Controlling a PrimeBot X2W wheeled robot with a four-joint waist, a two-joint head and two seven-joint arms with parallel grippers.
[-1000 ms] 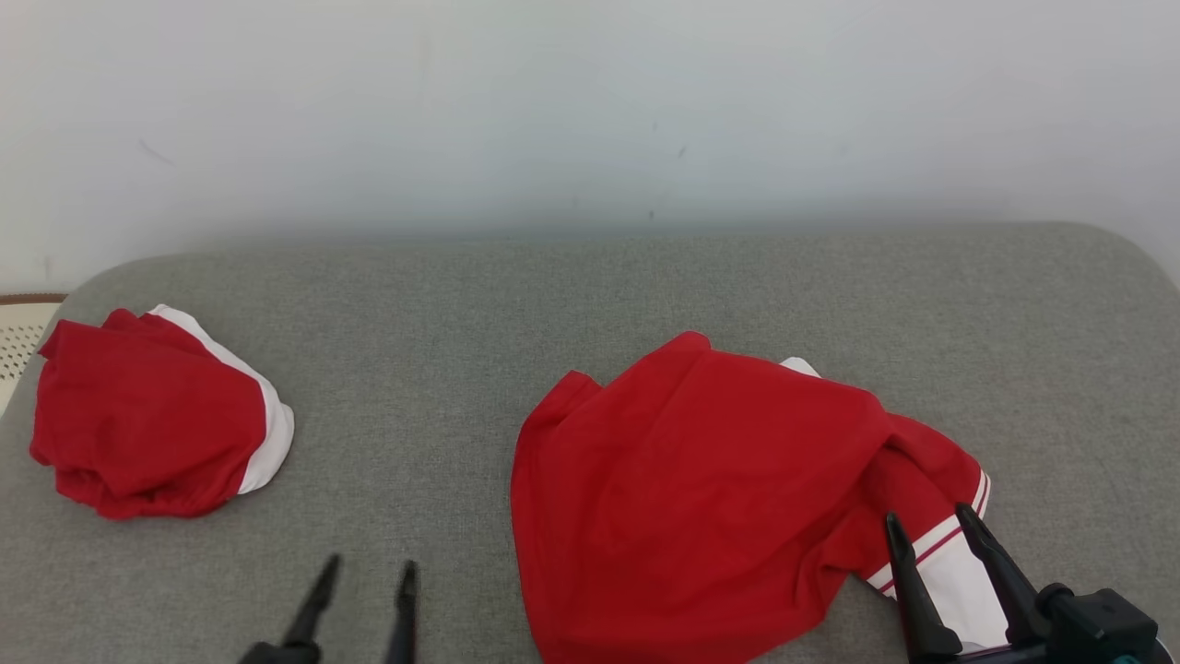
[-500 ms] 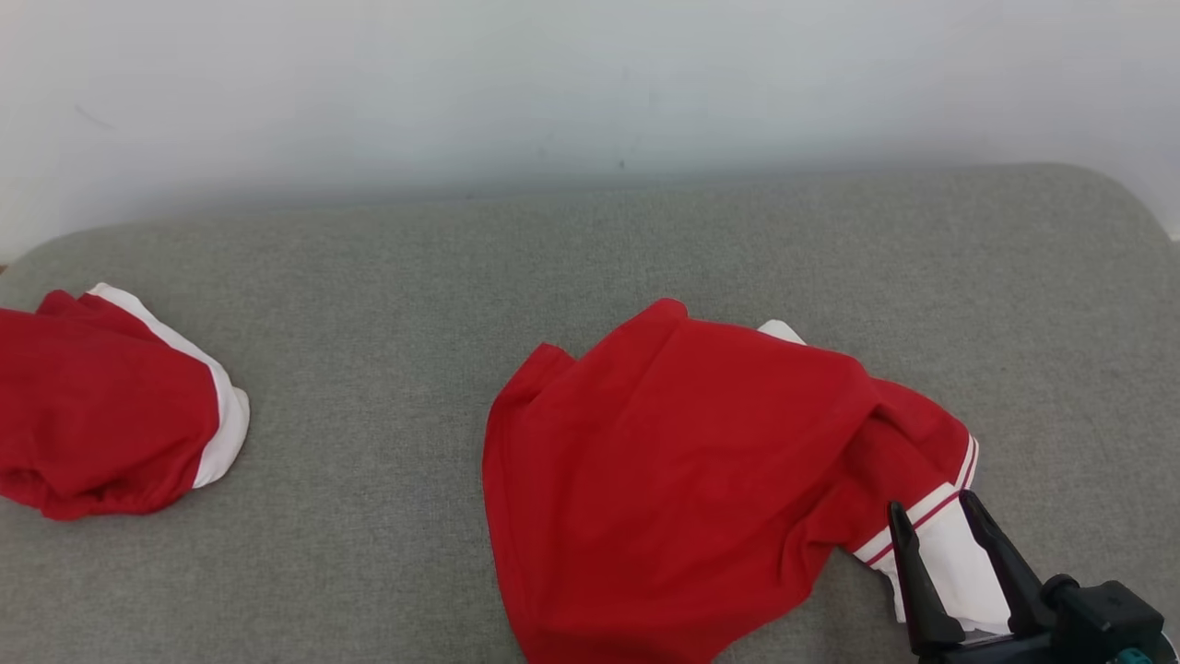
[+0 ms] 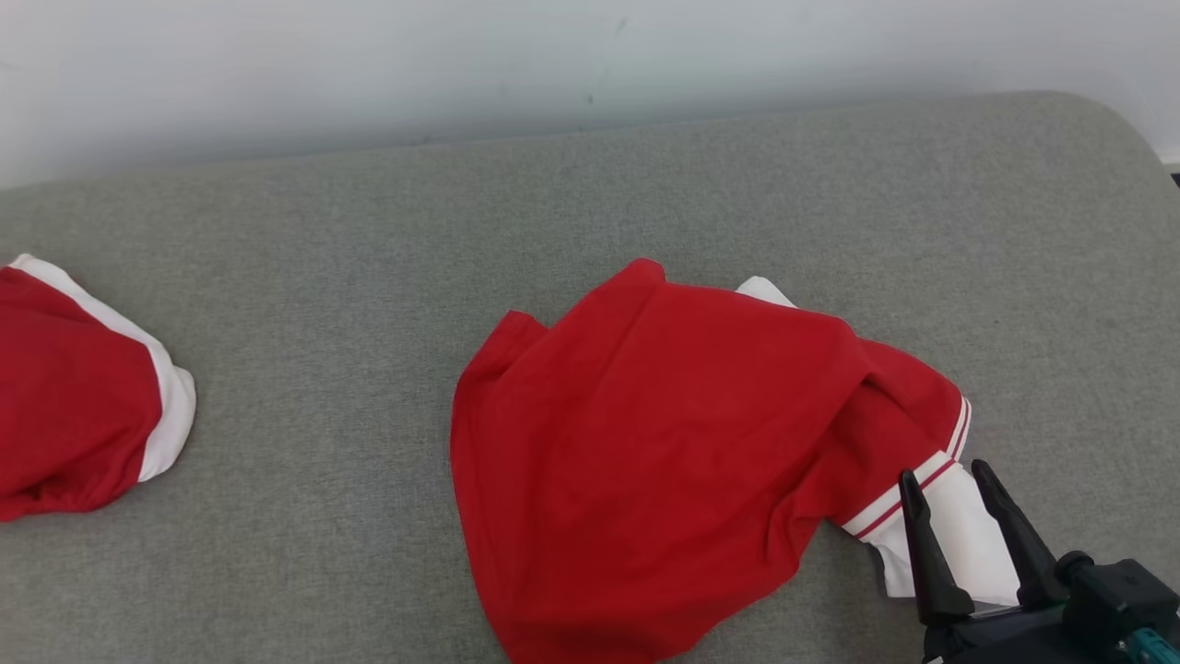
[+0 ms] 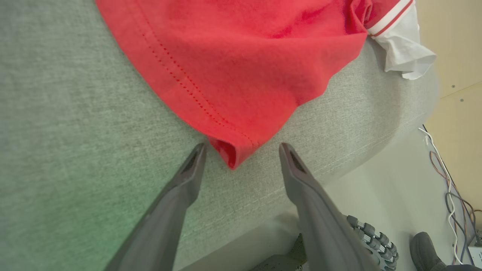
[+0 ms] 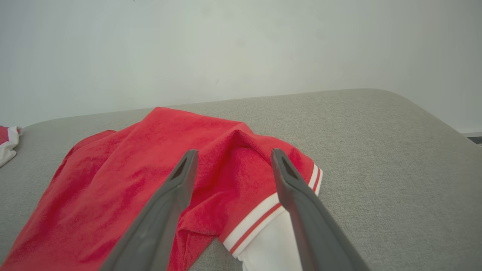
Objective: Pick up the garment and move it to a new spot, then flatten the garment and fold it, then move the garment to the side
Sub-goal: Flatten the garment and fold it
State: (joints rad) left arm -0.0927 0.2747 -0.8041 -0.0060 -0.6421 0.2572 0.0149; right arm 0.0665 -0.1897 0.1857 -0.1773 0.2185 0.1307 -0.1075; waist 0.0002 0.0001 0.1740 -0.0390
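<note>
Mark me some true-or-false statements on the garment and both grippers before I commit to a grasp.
1. The right gripper has its jaws open, with the white sleeve of the red garment showing between its fingers. True.
2. The left gripper is shut on the red garment's hem corner. False: its jaws stand open, and the corner only shows between the fingers in the left wrist view.
3. The red garment lies spread flat. False: it is rumpled, with folds bunched near the white sleeve.
4. A second garment, red with a white edge, lies apart on the grey cushion, to the robot's left. True.
</note>
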